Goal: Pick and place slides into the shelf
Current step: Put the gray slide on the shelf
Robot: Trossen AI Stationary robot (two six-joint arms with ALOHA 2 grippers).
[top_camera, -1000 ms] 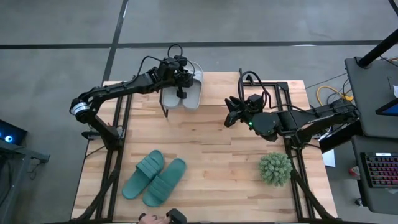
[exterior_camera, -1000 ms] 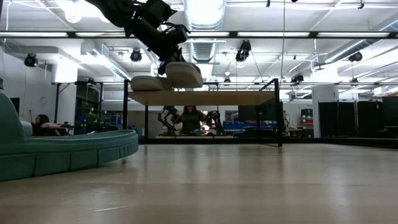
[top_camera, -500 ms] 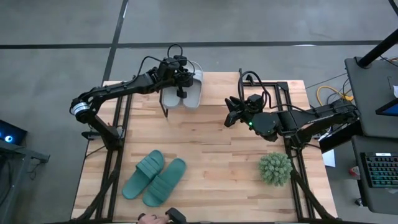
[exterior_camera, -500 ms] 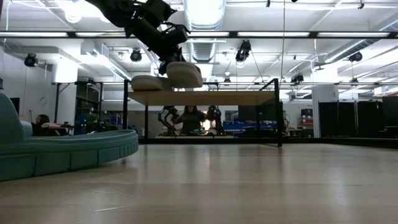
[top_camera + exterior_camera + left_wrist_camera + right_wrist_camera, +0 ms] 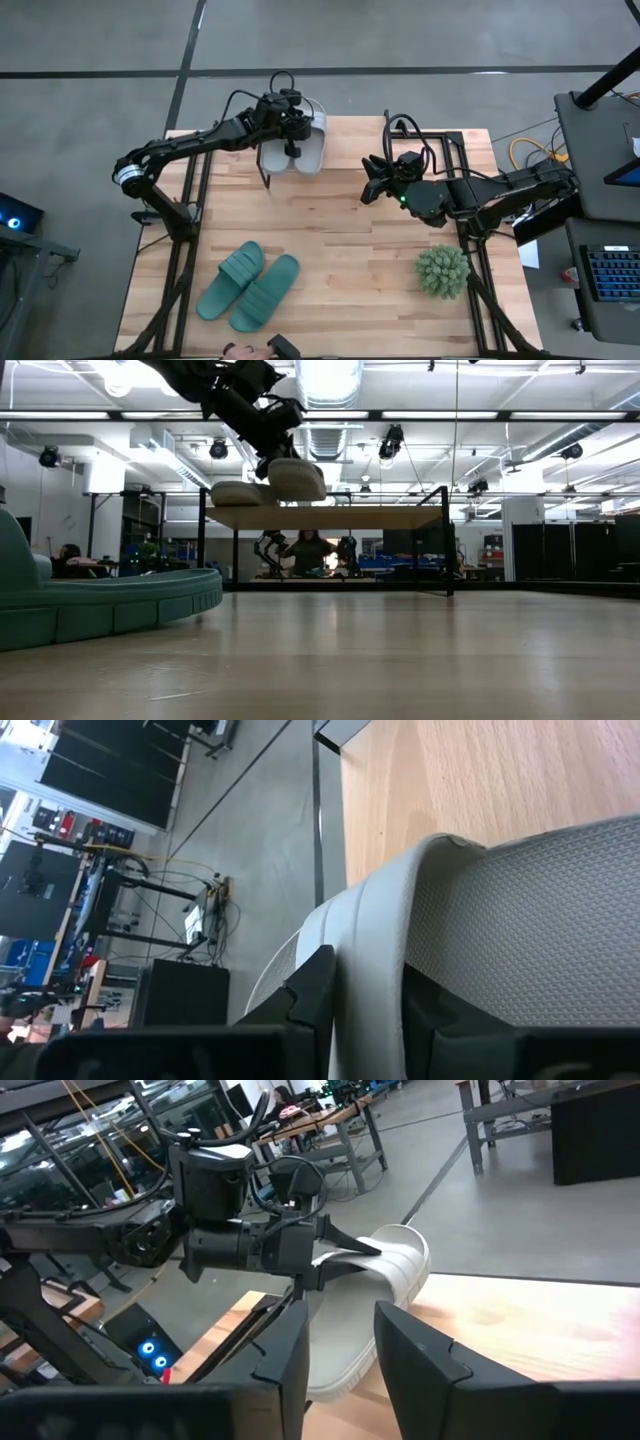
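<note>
A: Where's the L gripper (image 5: 291,135)?

B: Over the small low shelf (image 5: 330,517) w/ light wooden top on thin black legs, at the counter's (image 5: 340,250) far edge. Its fingers (image 5: 312,988) pinch the wide ribbed strap of a pale grey-white foam slide sandal (image 5: 309,146); jaws nearly closed on it. The sandal rests on the shelf top w/ its twin (image 5: 237,493) touching beside it.

A: R gripper (image 5: 369,186)?

B: Mid-counter, well apart from the L gripper, jaws a little apart, holding nothing, pointing toward the grey-white sandal.

A: Other slides?

B: Pair of teal green foam slide sandals (image 5: 248,285) side by side on the counter, well apart from both grippers, near edge. Spiky green plant ball (image 5: 442,271) near the R arm.
</note>
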